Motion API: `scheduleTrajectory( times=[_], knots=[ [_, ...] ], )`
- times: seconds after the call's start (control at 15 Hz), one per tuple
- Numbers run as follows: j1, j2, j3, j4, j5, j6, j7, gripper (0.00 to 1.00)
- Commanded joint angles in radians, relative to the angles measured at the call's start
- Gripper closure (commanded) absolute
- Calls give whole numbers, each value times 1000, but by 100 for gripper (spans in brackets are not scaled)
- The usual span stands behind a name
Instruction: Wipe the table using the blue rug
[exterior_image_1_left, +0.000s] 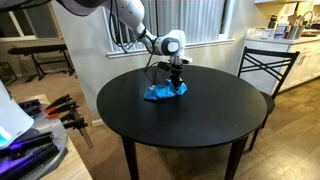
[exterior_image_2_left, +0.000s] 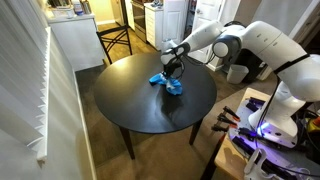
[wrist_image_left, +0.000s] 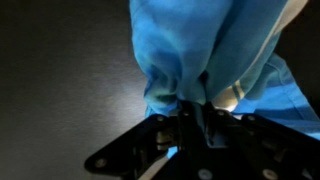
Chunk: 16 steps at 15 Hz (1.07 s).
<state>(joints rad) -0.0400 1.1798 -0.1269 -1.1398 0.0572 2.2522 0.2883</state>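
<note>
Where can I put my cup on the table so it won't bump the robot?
The round black table is bare from the crumpled blue rug out to the edge away from the robot arm, and on the side toward the black metal chair. It is crowded only where the gripper pinches the rug with its fingers.

In an exterior view, a round black desk (exterior_image_1_left: 190, 120) carries a crumpled blue rug (exterior_image_1_left: 158, 95) on its far half, short of the rim. The pincer (exterior_image_1_left: 176, 86) points down at the desk, tips in the rug's folds. A black chair (exterior_image_1_left: 268, 68) stands just beyond the desk.
</note>
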Motion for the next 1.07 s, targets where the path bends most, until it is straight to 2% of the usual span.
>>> scheduleTrajectory(
  times=[0.0,0.2,0.47,0.73,1.0],
  knots=[
    [112,0,39,-28,-58,-5,-34,94],
    [203,-32,79,-81,-93,22,-63,94],
    [264,-100,135,-183,-103,51,-165,94],
    [251,-106,188,-187,-133,0,-324,94],
    [215,-86,134,-152,-129,7,-295,94]
  ],
)
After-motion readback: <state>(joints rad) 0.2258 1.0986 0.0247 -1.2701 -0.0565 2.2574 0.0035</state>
